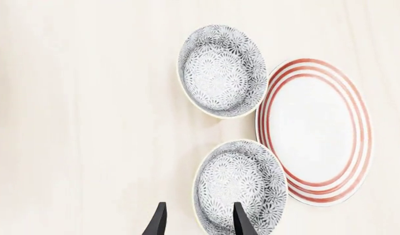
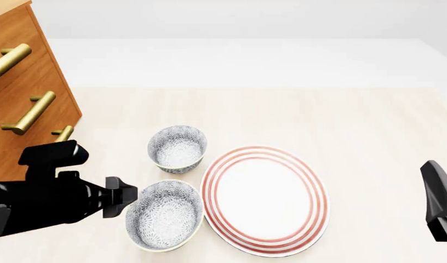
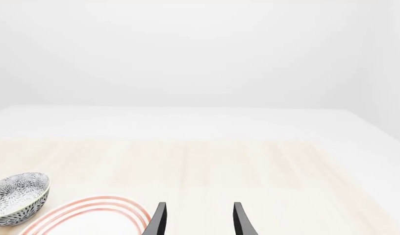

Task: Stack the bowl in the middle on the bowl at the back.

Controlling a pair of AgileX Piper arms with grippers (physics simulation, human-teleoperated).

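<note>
We see two patterned bowls and a plate (image 2: 266, 200) on the pale wood surface (image 2: 355, 126). In the front view the middle bowl (image 2: 165, 215) sits near the front edge, at about 9 o'clock from the red-ringed plate and just beside it. The back bowl (image 2: 177, 148) sits upright at 12 o'clock from the middle bowl, a small gap between them, and at about 10 o'clock from the plate.

Left hand (image 1: 198, 223): in the left wrist view we see its two dark fingers well apart, nothing between them. One finger (image 1: 241, 221) overlaps the middle bowl's (image 1: 242, 183) near rim, the other lies outside the bowl over bare surface. We cannot tell if it touches the rim. In the front view the left arm's dark body comes in at 9 o'clock of the middle bowl, right next to its rim; the fingers are hidden there.

Right hand (image 3: 197, 219): fingers spread apart, holding nothing, over bare surface beside the plate's edge in the right wrist view. In the front view only a dark part of the right arm shows at the right edge, well apart from both bowls.

A wooden drawer unit (image 2: 22, 104) with brass handles stands at 10 o'clock from the back bowl.
</note>
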